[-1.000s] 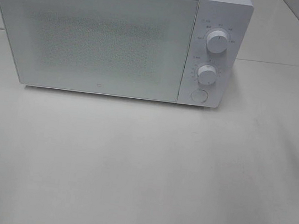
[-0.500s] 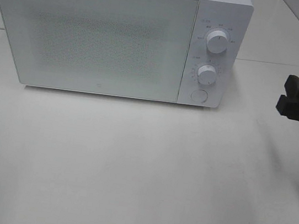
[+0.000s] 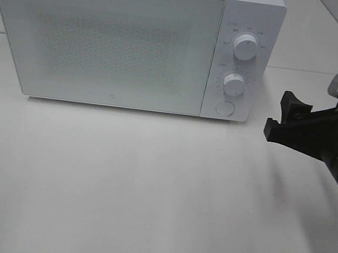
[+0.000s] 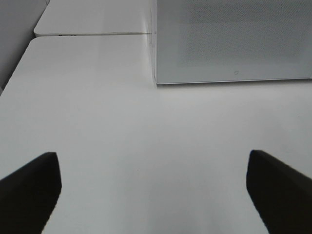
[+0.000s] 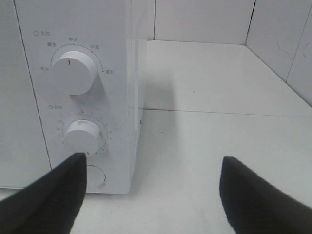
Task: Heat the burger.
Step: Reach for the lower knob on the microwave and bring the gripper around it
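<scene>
Over the last second the right arm has swung in from the right edge of the high view, and the right claw (image 3: 281, 115) now hangs just beside the control panel of the white microwave (image 3: 251, 12), apart from it and level with the lower part of that panel. Its two black fingers stand well apart, with nothing between them. In the right wrist view they frame the bottom corner of the panel, one finger (image 5: 48, 195) overlapping the area near the round button (image 3: 224, 108). Above that button are the lower dial (image 3: 233, 82) and the upper dial (image 3: 245, 48), whose mark points straight up. The microwave's door (image 3: 105, 42) is shut, and its speckled, frosted front hides the inside. The left claw (image 4: 151, 156) does not show in the high view. Its own camera shows it spread about as wide as it goes, with nothing in it, above bare white tabletop (image 4: 122, 112) and facing the lower left corner of the door. The burger appears in none of the views, so whether it sits behind the shut door cannot be told.
</scene>
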`<move>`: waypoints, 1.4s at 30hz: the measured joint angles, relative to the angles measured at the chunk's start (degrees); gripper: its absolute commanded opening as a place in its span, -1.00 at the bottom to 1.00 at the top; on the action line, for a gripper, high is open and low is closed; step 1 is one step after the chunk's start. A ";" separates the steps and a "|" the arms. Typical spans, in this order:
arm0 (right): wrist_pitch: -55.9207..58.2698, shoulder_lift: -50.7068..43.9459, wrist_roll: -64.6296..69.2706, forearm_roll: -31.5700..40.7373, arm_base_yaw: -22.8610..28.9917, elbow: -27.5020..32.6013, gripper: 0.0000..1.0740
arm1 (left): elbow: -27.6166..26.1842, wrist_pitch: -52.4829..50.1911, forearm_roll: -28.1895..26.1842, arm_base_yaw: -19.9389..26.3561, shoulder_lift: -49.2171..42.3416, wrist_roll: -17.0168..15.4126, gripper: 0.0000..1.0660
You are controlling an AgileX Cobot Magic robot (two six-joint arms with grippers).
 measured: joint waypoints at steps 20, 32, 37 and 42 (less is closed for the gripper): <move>-0.52 11.17 -0.63 6.70 8.37 -8.94 0.34 | 0.00 0.00 0.06 0.00 0.00 0.00 0.83; -0.52 18.05 -0.57 4.93 5.84 -14.44 0.34 | 0.00 0.00 0.11 0.00 0.00 0.00 0.83; -0.57 21.20 -0.57 3.55 4.64 -18.16 0.34 | 0.00 0.00 0.11 0.00 0.00 0.00 0.83; 0.23 22.17 -0.52 3.32 2.81 -20.34 0.34 | 0.00 0.00 0.11 0.00 0.00 0.00 0.83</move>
